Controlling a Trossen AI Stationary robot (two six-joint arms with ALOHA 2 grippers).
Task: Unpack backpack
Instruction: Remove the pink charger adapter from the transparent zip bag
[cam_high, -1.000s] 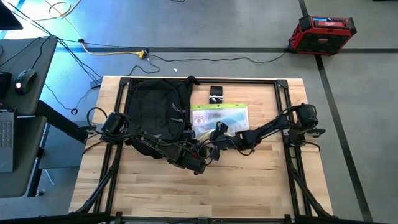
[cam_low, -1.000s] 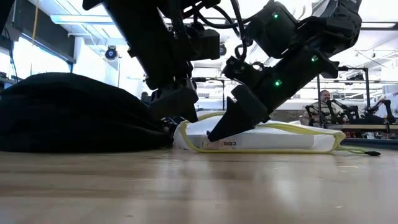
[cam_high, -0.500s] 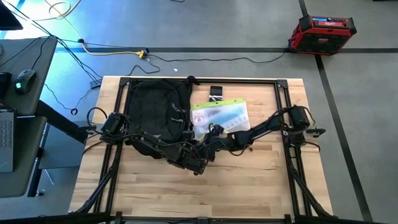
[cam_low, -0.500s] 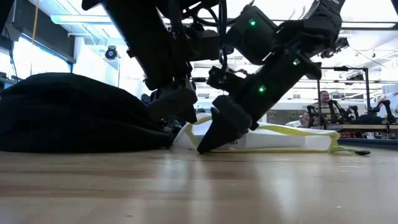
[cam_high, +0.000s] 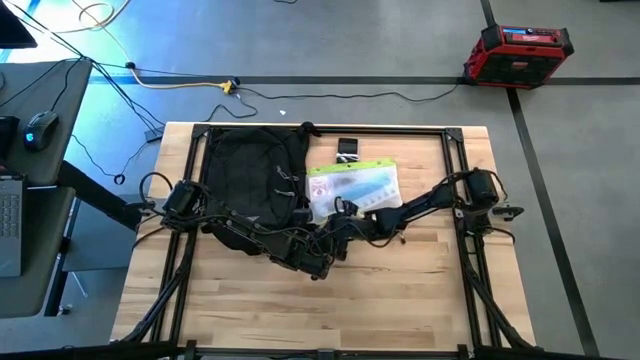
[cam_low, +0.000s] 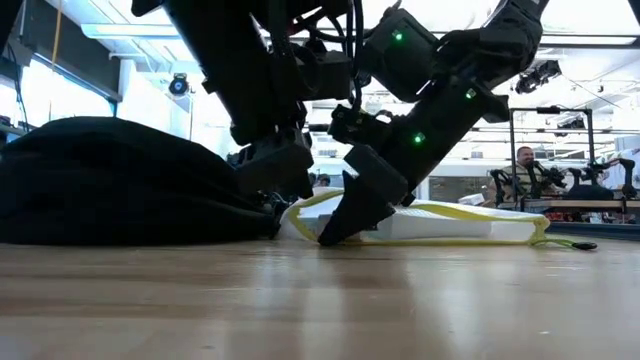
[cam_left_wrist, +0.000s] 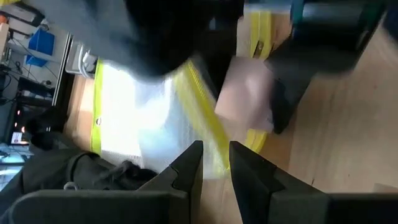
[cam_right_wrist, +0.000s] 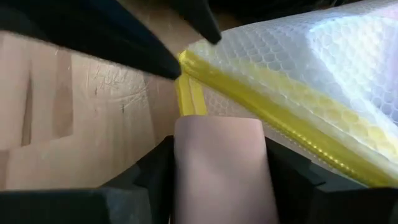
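The black backpack (cam_high: 250, 175) lies flat on the table's far left. Beside it on the right lies a clear bubble pouch (cam_high: 355, 185) with yellow trim. My left gripper (cam_high: 322, 243) is at the pouch's near corner next to the backpack (cam_low: 110, 180), fingers almost together on the trim. My right gripper (cam_high: 340, 225) slants down at the same corner, its tips (cam_low: 335, 232) at the tabletop. It is shut on a pale pink flat block (cam_right_wrist: 221, 168). My left gripper pinches the pouch's yellow trim (cam_left_wrist: 208, 140) between its two fingers at the corner nearest the backpack, slanting down from the table's left side. That corner (cam_low: 300, 208) stands a little off the wood; the remainder of the pouch lies flat. My right gripper has the pink block (cam_left_wrist: 245, 93) between its two fingers, which touch its two long sides and lie along it. They slant down from the table's right. The block's far end reaches over the pouch's yellow trim (cam_right_wrist: 189, 99). Whether the block rests on the table, I cannot tell.
A small black item (cam_high: 347, 150) lies beyond the pouch near the far edge. Black frame rails (cam_high: 460, 170) run along the table's sides. Bare wood (cam_high: 330, 310) fills the near half. People sit in the room behind (cam_low: 520, 170).
My right gripper has moved toward the table's left along the pouch's near edge and tipped steeper. Its fingertips have come off the pouch's top down to the tabletop at the corner. The pouch has turned slightly; the backpack has stayed where it was.
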